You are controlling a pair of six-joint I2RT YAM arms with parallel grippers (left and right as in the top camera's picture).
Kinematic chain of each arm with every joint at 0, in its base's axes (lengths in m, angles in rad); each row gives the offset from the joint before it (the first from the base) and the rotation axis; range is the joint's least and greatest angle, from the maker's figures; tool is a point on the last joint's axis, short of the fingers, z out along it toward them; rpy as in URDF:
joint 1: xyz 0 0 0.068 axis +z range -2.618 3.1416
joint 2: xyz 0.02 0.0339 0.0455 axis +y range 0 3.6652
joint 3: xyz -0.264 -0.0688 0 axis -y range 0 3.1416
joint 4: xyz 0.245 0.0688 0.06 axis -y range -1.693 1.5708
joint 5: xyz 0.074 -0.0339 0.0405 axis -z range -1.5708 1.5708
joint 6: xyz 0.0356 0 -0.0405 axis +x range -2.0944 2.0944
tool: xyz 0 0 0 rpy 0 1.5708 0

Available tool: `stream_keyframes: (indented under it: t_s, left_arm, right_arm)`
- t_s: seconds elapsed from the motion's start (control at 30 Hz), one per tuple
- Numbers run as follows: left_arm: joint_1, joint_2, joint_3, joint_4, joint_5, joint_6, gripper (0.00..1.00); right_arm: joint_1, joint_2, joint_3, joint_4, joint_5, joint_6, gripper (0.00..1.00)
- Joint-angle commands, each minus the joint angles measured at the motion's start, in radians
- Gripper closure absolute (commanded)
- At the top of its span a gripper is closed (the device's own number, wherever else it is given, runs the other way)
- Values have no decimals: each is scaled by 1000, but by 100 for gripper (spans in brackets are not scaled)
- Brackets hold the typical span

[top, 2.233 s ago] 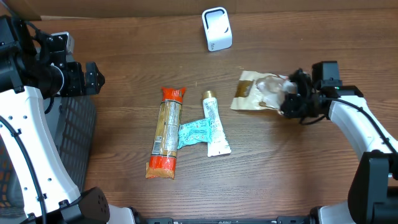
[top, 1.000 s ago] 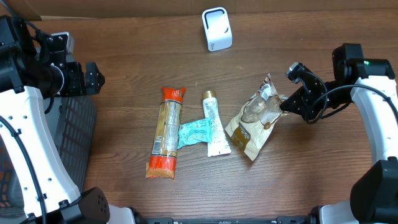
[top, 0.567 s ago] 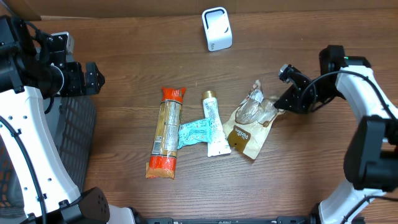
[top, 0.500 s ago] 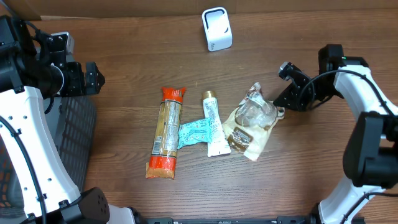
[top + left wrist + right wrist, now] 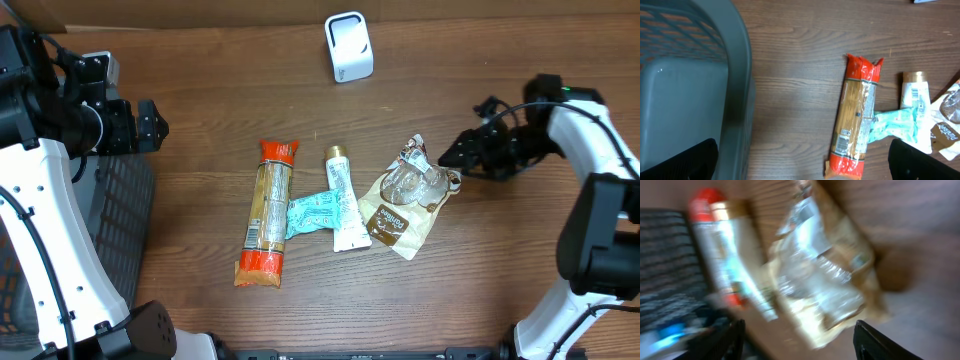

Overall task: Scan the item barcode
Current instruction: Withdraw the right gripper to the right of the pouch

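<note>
Plastic, thin and crinkly, makes the snack bag [image 5: 402,198] look light, soft and slippery, and its contents are probably fragile. A flat sealed edge seems the safest hold. It lies on the table [image 5: 480,290] and seems to touch the tube [image 5: 343,200] at its 9 o'clock. At its 2 o'clock the right gripper [image 5: 452,156] hangs just beside it, jaws wide, holding nothing. The scanner [image 5: 348,47] stands at 11 o'clock, well apart. Far off at 9 o'clock sits the basket [image 5: 125,215], no item showing in the part in view. The left gripper [image 5: 152,125] is near the basket, spread wide and empty.
</note>
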Motion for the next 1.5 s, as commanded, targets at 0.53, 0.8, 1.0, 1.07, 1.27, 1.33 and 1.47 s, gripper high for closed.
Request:
stream_keyframes:
  t_s: [0.53, 0.8, 1.0, 1.07, 1.27, 1.33, 1.47]
  left_arm:
    - [-1, 6, -3, 2, 16, 22, 0]
    - [-1, 6, -3, 2, 16, 22, 0]
    - [-1, 6, -3, 2, 16, 22, 0]
    - [-1, 6, -3, 2, 16, 22, 0]
    - [-1, 6, -3, 2, 16, 22, 0]
    - [-1, 6, -3, 2, 16, 22, 0]
    - [-1, 6, -3, 2, 16, 22, 0]
  right_arm:
    - [-250, -207, -310, 137, -16, 80, 10]
    - [-125, -198, -534, 528, -23, 122, 4]
    - [18, -186, -566, 700, 13, 197, 1]
    - [53, -182, -567, 750, 64, 263, 0]
    - [116, -156, -567, 813, 112, 387, 1]
    - [132, -137, -567, 814, 108, 393, 1]
    - [169, -79, -567, 823, 89, 403, 3]
